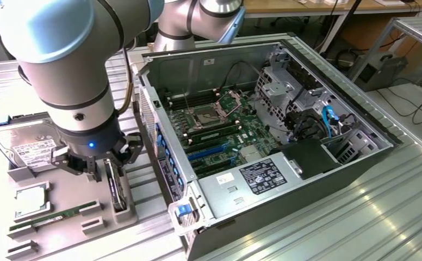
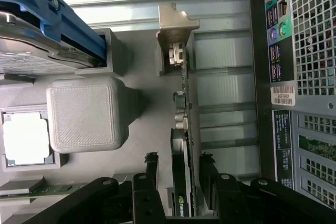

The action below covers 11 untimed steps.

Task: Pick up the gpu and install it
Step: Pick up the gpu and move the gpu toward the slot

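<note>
While the arm stands almost straight up and down over the gray parts tray (image 1: 69, 231), its wrist points down and the gripper (image 1: 104, 171) sits right on top of the gpu (image 1: 117, 194). The card is parked on its edge in a slot along the tray edge closest to the open PC case (image 1: 284, 179). In the wrist view the gripper (image 2: 180, 160) is spread. Its black fingers (image 2: 152, 163) sit on either side of the gpu (image 2: 182, 129), and there's a visible gap on at least one side, so no pinch yet. The card's silver end bracket (image 2: 176, 30) sticks out at the far end. A hard drive (image 1: 30, 147), CPU (image 1: 31, 198) and RAM stick (image 1: 55, 216) share the tray, further from the case.
</note>
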Available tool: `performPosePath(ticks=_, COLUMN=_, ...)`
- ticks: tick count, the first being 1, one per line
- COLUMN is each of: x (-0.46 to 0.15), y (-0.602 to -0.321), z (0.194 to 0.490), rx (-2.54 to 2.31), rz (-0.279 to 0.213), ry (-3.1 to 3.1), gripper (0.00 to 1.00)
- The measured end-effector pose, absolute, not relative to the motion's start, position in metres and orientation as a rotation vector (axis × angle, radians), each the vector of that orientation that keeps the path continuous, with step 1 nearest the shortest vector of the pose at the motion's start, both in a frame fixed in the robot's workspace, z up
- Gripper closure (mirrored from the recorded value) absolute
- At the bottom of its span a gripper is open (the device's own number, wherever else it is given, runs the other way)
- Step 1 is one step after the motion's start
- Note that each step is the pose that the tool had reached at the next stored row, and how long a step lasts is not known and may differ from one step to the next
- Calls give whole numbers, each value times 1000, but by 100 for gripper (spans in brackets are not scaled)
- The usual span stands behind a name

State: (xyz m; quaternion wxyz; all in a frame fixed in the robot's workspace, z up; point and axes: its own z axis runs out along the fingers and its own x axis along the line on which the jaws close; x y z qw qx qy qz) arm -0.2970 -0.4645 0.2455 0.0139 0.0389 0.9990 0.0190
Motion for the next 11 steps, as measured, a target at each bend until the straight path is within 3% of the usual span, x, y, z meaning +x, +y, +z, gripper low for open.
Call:
performPosePath(ticks=7, x=-297, y=-463, z=245, rx=121, rz=59, ry=3111, gripper=57)
performPosePath(ticks=9, x=-297, y=-463, z=245, rx=121, rz=59, ry=3111, gripper=70)
performPosePath(ticks=11, x=-297, y=-463, z=245, rx=121, rz=59, ry=3111, gripper=74)
